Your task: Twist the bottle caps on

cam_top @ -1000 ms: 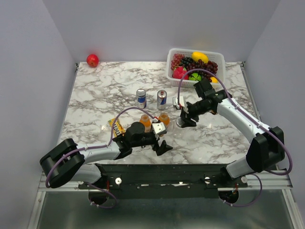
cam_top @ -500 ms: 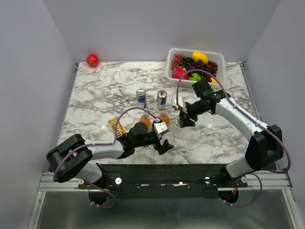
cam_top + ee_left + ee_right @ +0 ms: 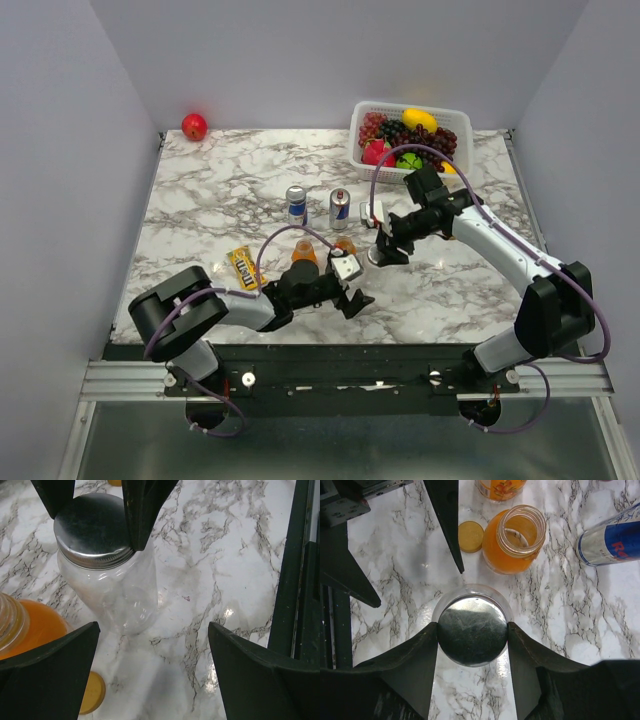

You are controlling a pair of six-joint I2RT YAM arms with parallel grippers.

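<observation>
The clear glass jar [image 3: 120,590] stands on the marble with the silver lid [image 3: 472,630] on its mouth. My right gripper [image 3: 472,629] is shut on that lid from above; in the top view the right gripper [image 3: 385,250] covers the jar. My left gripper [image 3: 155,675] is open and empty, low over the table just in front of the jar. An uncapped orange bottle [image 3: 515,535] stands beside the jar, with one orange cap [image 3: 470,536] lying flat next to it. A second orange bottle [image 3: 500,487] is to the left of it.
Two drink cans [image 3: 296,205] [image 3: 340,208] stand behind the bottles. A yellow packet [image 3: 242,266] lies behind the left arm. A white fruit basket [image 3: 455,120] is at the back right and a red apple [image 3: 194,126] at the back left.
My left arm has swung its gripper a little to the right, toward the jar. My right gripper has stayed on the jar's lid.
</observation>
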